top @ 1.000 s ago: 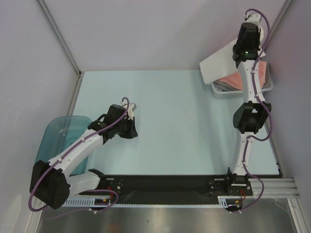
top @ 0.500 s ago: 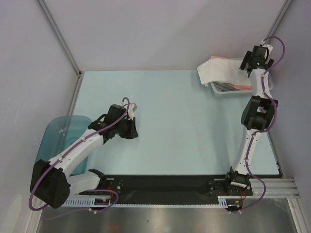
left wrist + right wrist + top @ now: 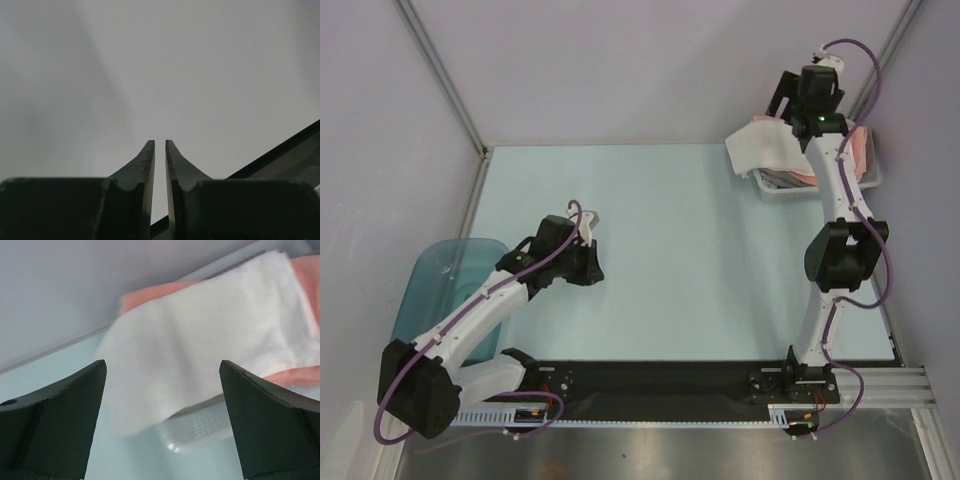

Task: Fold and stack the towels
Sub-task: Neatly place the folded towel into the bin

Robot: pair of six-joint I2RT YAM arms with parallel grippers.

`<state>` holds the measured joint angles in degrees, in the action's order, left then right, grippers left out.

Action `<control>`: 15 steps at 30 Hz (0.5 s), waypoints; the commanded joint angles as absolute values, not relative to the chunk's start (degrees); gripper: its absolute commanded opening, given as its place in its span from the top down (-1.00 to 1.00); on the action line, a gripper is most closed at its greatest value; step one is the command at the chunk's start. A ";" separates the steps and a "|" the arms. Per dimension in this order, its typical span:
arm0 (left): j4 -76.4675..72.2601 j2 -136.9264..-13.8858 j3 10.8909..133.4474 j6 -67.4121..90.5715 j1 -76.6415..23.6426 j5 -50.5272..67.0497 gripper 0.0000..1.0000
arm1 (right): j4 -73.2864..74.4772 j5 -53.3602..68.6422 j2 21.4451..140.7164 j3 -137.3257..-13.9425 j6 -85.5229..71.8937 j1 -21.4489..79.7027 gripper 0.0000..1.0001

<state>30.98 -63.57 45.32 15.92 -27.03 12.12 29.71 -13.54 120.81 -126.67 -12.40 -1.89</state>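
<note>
You were only at the very start of this job, as far as the pictures could tell. Your right claw [image 3: 162, 365] stood wide apart and gripped nothing, poised at the far right corner just above the white towel [image 3: 200, 355]. That towel lay rumpled across the basket [image 3: 772, 190], with one end spilling over the basket's left rim toward the table [image 3: 700, 260]. The pink towel [image 3: 150, 295] sat beneath and behind it, inside the basket, showing on the far side and along the right edge. You could not make out any other towels clearly from these views. Your left claw [image 3: 160, 142] was pinched almost together with only a thin slit between the fingers and nothing in it. It hung over the table's left half, well apart from the basket, with the teal tub [image 3: 445, 270] just to its near left. No towel lay spread on the table, none was folded, and no stack had been begun. So everything remained for you: take the white towel out, flatten it on the table, fold it, and then do the same with the rest and pile them up.
</note>
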 commanded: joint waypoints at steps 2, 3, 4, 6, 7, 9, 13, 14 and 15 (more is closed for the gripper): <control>29.71 -60.12 47.37 14.59 -27.07 10.81 0.62 | 25.07 -17.23 105.58 -113.32 -13.45 9.91 -1.00; 29.62 -59.94 47.29 14.59 -26.90 10.81 0.61 | 24.00 -17.40 103.38 -109.55 -13.97 11.58 -0.99; 29.79 -59.68 47.37 14.59 -26.81 10.38 0.61 | 22.69 -17.14 98.83 -102.55 -15.11 14.99 -1.00; 29.53 -58.89 47.02 14.77 -26.63 10.72 0.61 | 18.47 -16.96 94.68 -94.87 -16.34 18.00 -0.99; 29.27 -58.63 46.93 14.94 -26.72 10.81 0.60 | 17.67 -16.79 90.83 -91.88 -17.04 19.50 -0.99; 29.27 -57.75 46.67 15.12 -26.63 10.63 0.60 | 16.97 -17.49 87.47 -83.79 -19.77 22.75 -1.00; 28.74 -56.08 46.49 15.38 -26.72 9.67 0.58 | 14.59 -16.96 81.48 -71.12 -22.23 26.62 -0.99; 28.74 -55.99 46.58 15.38 -26.72 9.15 0.59 | 14.24 -16.96 79.91 -67.80 -22.93 27.67 -0.99; 28.57 -55.55 46.76 15.47 -26.72 9.05 0.58 | 13.98 -17.40 79.28 -66.37 -23.03 28.12 -0.99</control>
<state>30.85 -57.45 45.32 15.97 -26.87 10.41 17.58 -15.77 82.83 -70.52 -19.94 26.57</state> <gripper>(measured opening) 0.208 0.994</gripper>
